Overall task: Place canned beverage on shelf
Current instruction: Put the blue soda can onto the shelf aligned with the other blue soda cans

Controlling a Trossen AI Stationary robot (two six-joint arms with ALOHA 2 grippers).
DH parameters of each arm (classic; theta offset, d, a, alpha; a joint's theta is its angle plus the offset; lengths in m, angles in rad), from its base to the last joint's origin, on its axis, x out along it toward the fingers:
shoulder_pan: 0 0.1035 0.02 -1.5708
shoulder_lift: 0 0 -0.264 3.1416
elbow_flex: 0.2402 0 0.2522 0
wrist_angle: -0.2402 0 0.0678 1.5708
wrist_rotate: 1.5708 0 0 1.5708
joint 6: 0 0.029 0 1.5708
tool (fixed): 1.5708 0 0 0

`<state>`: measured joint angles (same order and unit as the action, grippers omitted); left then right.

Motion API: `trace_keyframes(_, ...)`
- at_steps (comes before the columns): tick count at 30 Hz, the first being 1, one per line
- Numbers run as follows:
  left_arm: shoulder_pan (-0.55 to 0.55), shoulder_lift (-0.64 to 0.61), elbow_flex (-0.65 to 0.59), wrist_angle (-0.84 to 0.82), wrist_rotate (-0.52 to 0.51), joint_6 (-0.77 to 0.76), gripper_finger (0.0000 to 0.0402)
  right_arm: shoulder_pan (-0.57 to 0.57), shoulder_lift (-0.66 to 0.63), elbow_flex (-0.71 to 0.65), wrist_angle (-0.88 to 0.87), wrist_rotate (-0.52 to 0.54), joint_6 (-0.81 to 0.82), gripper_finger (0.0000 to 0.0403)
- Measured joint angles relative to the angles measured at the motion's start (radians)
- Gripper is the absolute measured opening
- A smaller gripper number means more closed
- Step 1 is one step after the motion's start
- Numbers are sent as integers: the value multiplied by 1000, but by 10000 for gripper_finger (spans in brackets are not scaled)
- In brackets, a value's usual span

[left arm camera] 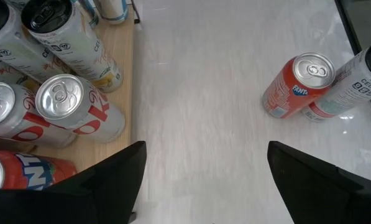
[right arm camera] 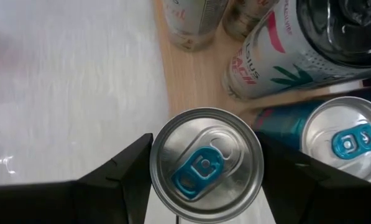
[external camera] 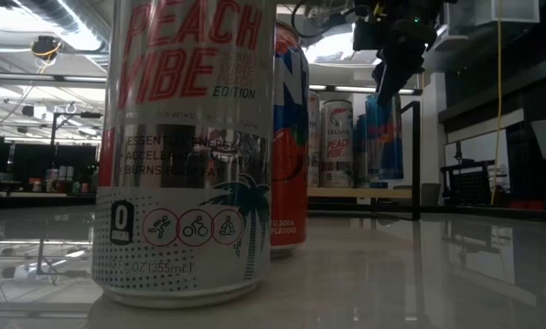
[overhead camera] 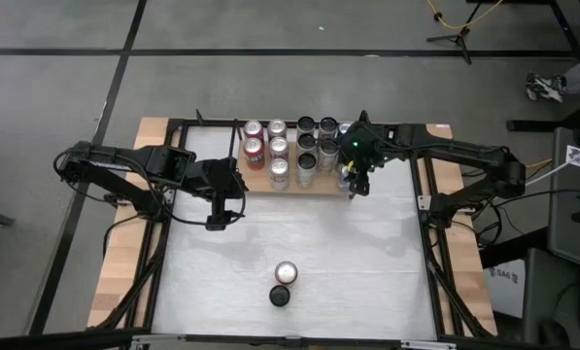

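Right claw (right arm camera: 207, 180) gripping a blue-tabbed can (right arm camera: 206, 163) at the shelf (overhead camera: 319, 187) edge; left claw (left arm camera: 204, 180) open above the counter (overhead camera: 348, 253).

Silver blue-tabbed can (right arm camera: 207, 165) between dark fingers (right arm camera: 120, 180); orange can (left arm camera: 295, 85) on white table (left arm camera: 204, 112).

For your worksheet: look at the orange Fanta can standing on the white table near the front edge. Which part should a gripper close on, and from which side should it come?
Grip the orange Fanta can across its round body just below the rim, coming down from above. It stands upright with its lid up, so the sides give two parallel faces. The Peach Vibe can stands close beside it, so I would set the fingers on the two sides clear of that neighbour.
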<state>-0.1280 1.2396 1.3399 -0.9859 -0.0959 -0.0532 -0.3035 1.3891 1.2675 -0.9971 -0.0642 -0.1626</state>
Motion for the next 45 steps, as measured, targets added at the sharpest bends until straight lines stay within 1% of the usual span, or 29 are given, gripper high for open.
trace_keyframes(6, 0, 0, 0, 0, 0, 0, 328, 0, 0, -2, 2, 17, -1, 237)
trace_keyframes(14, 0, 0, 0, 0, 0, 0, 328, 2, -5, -84, 64, 25, 0, 237)
trace_keyframes(22, 0, 0, 0, 0, 0, 0, 328, 2, -8, -87, 109, 20, 0, 237)
trace_keyframes(45, 0, 0, 0, 0, 0, 3, 328, 2, -6, -90, 107, 30, 0, 237)
